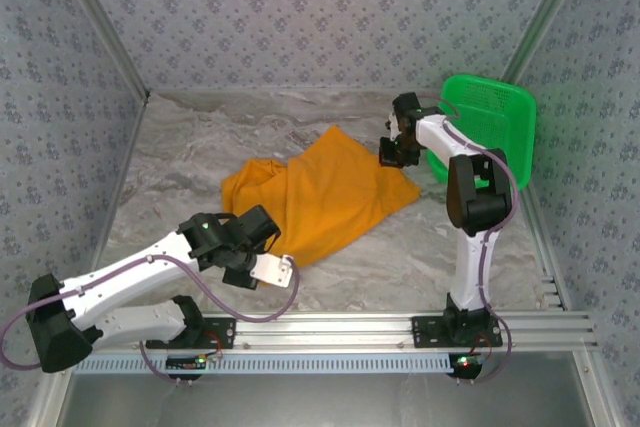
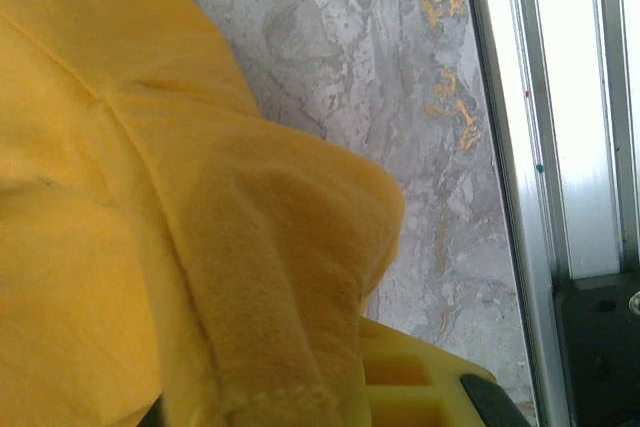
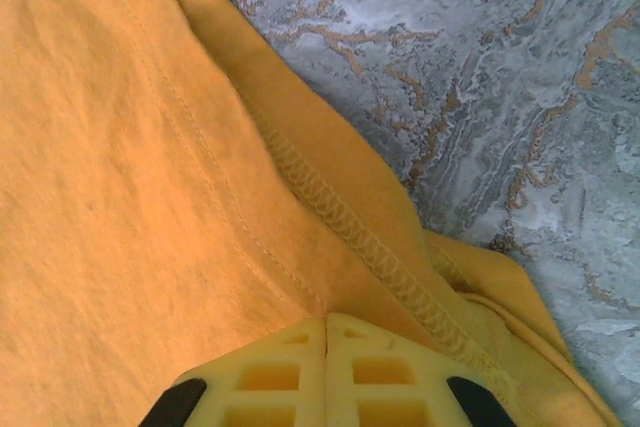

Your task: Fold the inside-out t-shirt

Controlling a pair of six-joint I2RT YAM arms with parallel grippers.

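Observation:
The inside-out t-shirt (image 1: 322, 192) lies crumpled in the middle of the marble table, orange-yellow with its stitched seams (image 3: 340, 217) showing. My left gripper (image 1: 266, 239) sits at the shirt's near-left edge. A thick fold of the t-shirt (image 2: 250, 277) drapes over its jaws, leaving one yellow finger (image 2: 415, 377) showing, and it is shut on the cloth. My right gripper (image 1: 392, 155) is at the shirt's far-right corner. Its two yellow fingers (image 3: 270, 372) meet tip to tip over the cloth beside the hem.
A green mesh basket (image 1: 492, 122) leans against the right wall just behind the right arm. Bare marble (image 1: 400, 257) stretches in front of the shirt to the metal rail (image 1: 380, 322) at the near edge. Patterned walls close in three sides.

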